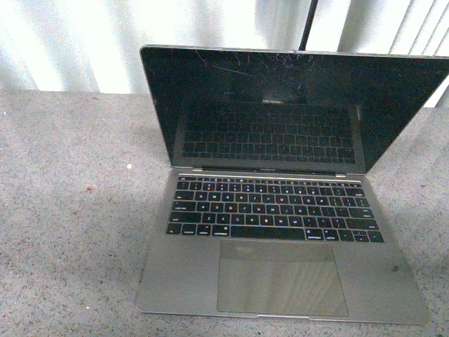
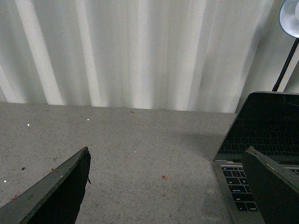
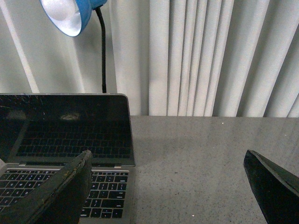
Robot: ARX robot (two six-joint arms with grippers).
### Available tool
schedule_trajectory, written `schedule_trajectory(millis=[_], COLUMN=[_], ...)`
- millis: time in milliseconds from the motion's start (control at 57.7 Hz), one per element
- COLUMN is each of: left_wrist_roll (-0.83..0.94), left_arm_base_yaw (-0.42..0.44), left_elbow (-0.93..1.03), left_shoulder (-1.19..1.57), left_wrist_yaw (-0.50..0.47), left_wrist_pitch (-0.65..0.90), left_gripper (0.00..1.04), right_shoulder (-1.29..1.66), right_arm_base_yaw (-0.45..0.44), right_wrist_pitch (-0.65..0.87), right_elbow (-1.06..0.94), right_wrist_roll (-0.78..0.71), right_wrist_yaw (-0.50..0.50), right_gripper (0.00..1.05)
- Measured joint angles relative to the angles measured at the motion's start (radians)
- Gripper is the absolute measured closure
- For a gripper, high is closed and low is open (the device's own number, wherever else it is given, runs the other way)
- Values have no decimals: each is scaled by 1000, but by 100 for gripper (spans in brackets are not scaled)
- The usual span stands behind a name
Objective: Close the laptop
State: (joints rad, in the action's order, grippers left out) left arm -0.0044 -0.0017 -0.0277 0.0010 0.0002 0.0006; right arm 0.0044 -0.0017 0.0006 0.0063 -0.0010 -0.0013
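Note:
The laptop (image 1: pixel 280 232) stands open on the grey speckled table, silver-grey with black keys, a large trackpad and a scratched black screen tilted back. Neither arm shows in the front view. In the left wrist view my left gripper (image 2: pixel 168 151) is open and empty over bare table, with the laptop (image 2: pixel 266 140) beside one finger. In the right wrist view my right gripper (image 3: pixel 168 156) is open and empty, with the laptop (image 3: pixel 70 135) behind one finger and bare table between the fingers.
The grey table (image 1: pixel 70 210) runs out to the laptop's left. White pleated curtains (image 1: pixel 70 42) hang behind it. A blue desk lamp (image 3: pixel 70 14) on a black gooseneck stands behind the laptop.

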Motion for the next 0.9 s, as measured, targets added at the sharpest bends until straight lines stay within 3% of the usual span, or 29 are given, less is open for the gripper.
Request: schedule_trajectory(millis=[901], left_wrist_roll=[0], left_arm_base_yaw=[0], left_elbow=[0], left_shoulder=[0], left_wrist_yaw=[0], left_wrist_pitch=[0], left_gripper=[7], right_shoulder=[0], right_arm_base_yaw=[0], right_wrist_pitch=[0], right_elbow=[0], right_wrist_roll=[0], right_wrist_yaw=[0], right_gripper=[7])
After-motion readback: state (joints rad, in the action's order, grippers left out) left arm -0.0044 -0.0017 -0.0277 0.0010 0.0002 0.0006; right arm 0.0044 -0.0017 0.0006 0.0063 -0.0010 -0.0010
